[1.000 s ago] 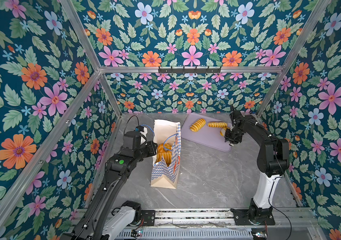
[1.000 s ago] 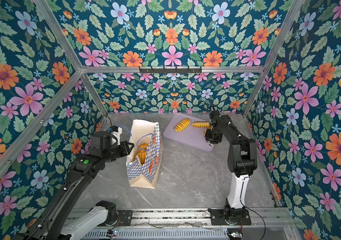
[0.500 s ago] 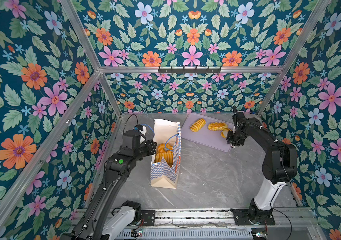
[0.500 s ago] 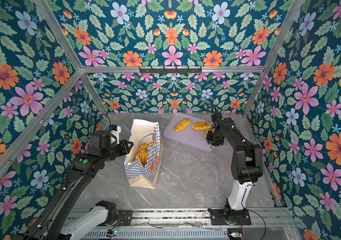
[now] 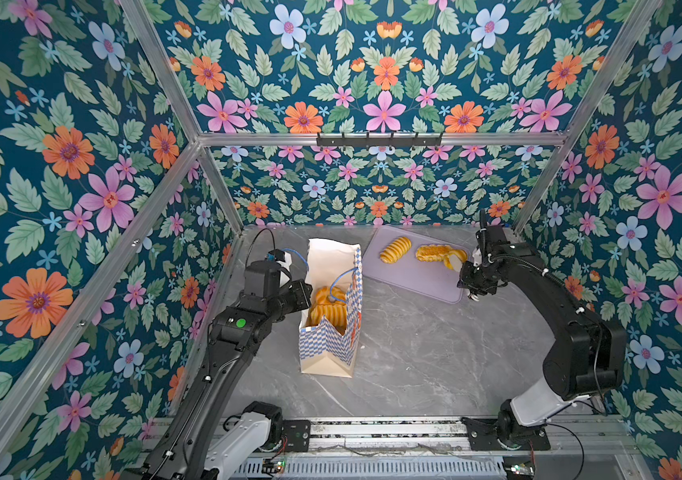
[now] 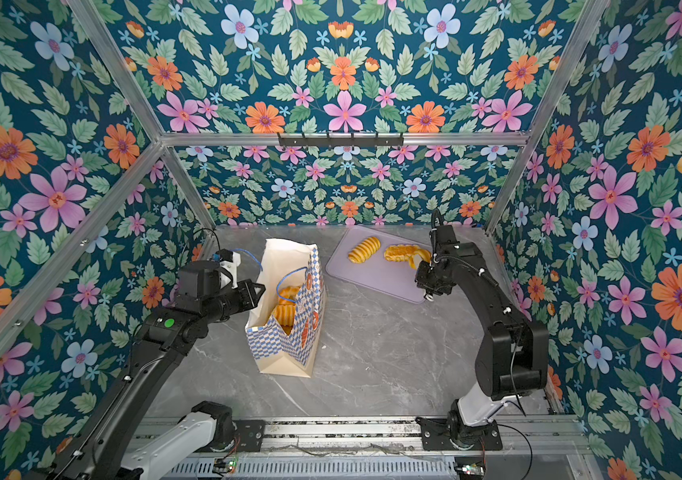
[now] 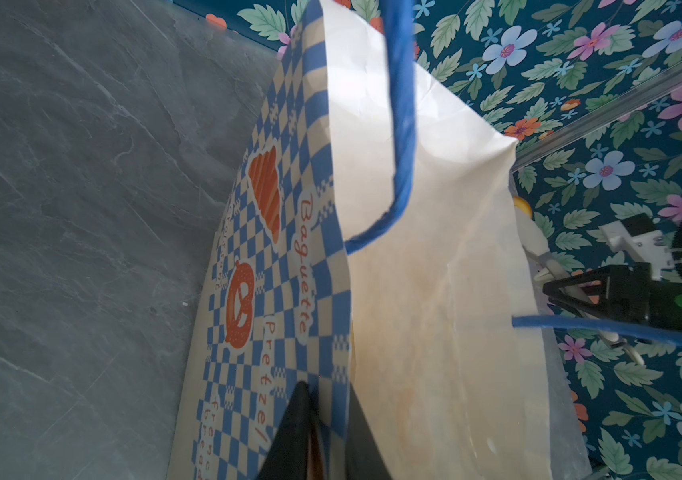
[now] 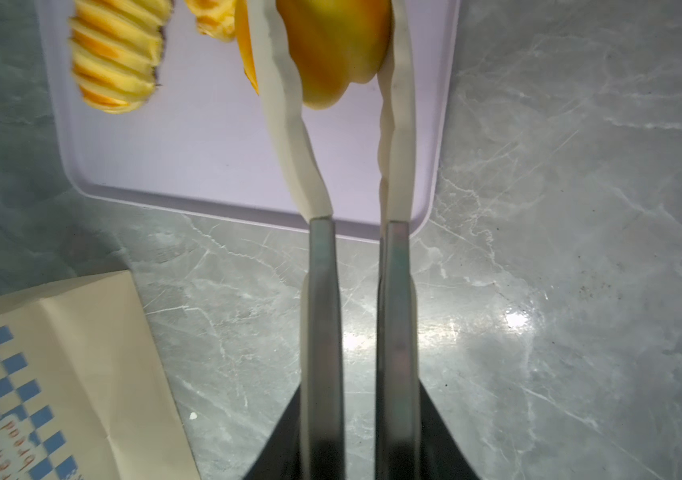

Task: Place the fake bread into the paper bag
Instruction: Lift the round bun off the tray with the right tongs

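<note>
Left wrist view brings me closest to the work: the left gripper (image 7: 325, 401) has its two black jaws pressed together on the upper edge of the paper bag (image 7: 281, 257). Only the checkered wall is between them, so the mouth is held open from that one side. The bag stands on the grey table (image 5: 414, 353) and leans a little. A heap of fake bread (image 5: 327, 309) lies inside; I make out at least two pieces and the rest is hidden. One of the blue cord handles (image 7: 402, 124) hangs across the open mouth. Farther back lies the lilac tray (image 5: 410, 282), and on it a ridged croissant (image 5: 395, 249) with a second pastry (image 5: 430, 252) just beside it. Over the right part of the tray the right gripper (image 8: 335, 41) is closed to a narrow gap on a smooth bun (image 8: 331, 66), which sits between the white fingertips. Whether the bun is already off the tray I cannot tell. I think the glossy bun can slip out, because the pads touch only its smooth sides. It can also catch on the cord, or push the thin wall and tip the bag, because only one edge is pinched. My count: one bag, one tray, two handles, two grippers, three pastries at the tray.
</note>
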Robot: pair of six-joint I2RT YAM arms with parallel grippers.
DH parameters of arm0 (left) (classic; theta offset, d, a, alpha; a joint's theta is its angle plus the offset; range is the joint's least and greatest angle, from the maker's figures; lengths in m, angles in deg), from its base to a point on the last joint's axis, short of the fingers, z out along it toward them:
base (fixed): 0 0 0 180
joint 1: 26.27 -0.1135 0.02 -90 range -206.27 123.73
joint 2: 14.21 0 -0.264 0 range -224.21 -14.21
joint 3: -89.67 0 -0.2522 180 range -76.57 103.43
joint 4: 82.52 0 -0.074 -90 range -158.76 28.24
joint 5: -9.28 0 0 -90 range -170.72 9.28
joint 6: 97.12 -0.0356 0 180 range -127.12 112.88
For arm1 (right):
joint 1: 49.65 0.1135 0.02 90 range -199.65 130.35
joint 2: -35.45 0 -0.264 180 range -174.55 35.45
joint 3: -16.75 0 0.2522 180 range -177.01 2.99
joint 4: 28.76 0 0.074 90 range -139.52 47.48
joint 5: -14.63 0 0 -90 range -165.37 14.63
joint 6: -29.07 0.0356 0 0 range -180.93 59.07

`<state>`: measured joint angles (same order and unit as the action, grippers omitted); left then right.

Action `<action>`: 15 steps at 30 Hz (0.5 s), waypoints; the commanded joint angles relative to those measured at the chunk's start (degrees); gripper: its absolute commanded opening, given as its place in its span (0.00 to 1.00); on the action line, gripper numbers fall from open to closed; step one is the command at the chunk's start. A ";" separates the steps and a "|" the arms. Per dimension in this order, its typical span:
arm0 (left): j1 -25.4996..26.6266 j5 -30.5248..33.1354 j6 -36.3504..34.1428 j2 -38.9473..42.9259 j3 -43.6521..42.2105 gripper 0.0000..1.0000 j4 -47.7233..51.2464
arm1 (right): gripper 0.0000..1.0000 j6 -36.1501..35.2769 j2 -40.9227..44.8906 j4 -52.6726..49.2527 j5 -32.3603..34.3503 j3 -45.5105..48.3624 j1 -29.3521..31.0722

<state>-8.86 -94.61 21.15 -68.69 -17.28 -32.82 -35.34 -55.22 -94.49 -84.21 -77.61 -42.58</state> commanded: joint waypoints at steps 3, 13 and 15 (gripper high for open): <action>-0.07 0.75 -0.15 0.42 0.50 0.16 0.79 | 0.32 1.28 3.92 1.09 -2.17 0.00 1.06; -0.09 1.45 0.29 0.87 0.48 0.16 1.32 | 0.32 2.31 9.66 0.23 -4.43 -2.81 4.27; -0.09 1.75 0.38 0.78 0.48 0.16 1.41 | 0.32 2.25 10.22 -0.38 -4.51 -4.12 5.21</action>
<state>-8.86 -93.60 21.22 -67.95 -17.28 -31.64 -33.66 -45.80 -95.10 -87.86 -80.32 -38.20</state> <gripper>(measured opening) 0.158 0.324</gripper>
